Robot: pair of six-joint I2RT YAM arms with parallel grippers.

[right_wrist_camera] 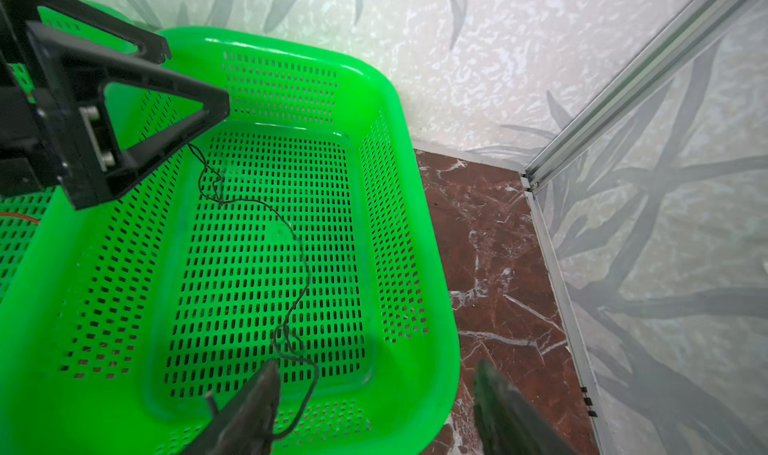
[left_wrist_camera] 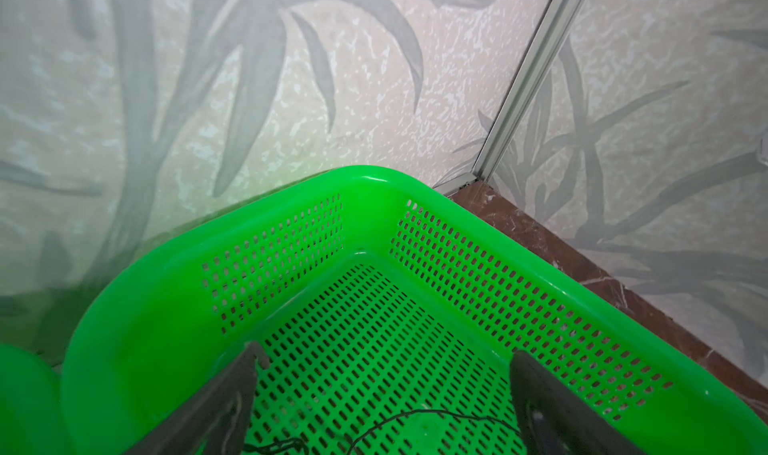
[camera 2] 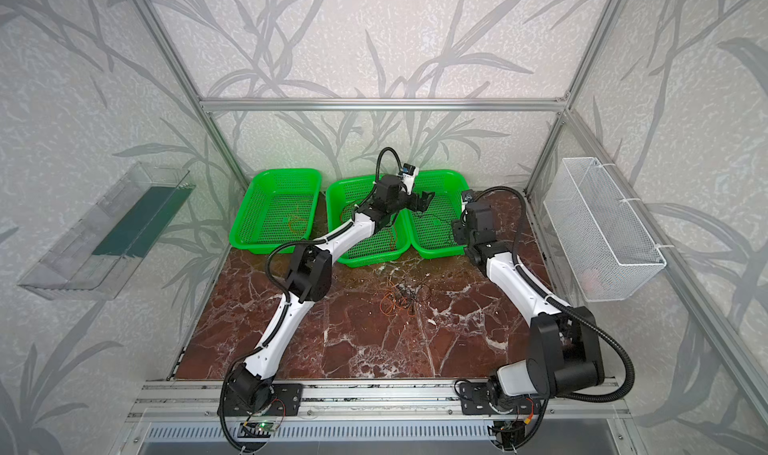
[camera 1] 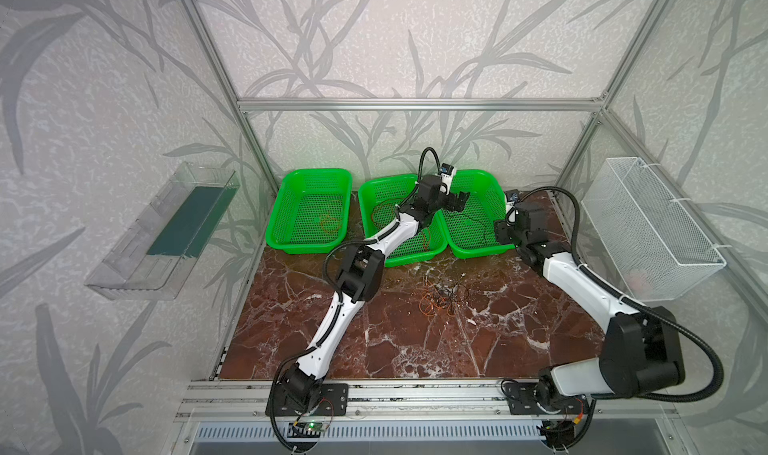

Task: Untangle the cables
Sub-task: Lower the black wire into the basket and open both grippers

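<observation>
Jaws wide on both sides, folks: the left gripper [left_wrist_camera: 386,355] stands spread with nothing between its fingers, and the right gripper [right_wrist_camera: 378,365] is parted too, empty as far as we can see. Below them the black cable [right_wrist_camera: 299,257] lies on the floor of the right green basket [right_wrist_camera: 434,266]. Its long axis runs pretty much from one pair of jaws to the other, one end tucked under a left fingertip and the other curling past one finger of the right gripper. Whether it touches either finger we cannot tell. We call this strand delivered.

What counts next is the tangle [camera 1: 442,297] of orange and black cables out on the marble table [camera 1: 374,340], well behind both pairs of jaws, back toward the arm bases. It sprawls in loose loops with no clear axis, pointing nowhere in particular. We judge the right gripper slightly nearer, and both must back out of the basket first.
</observation>
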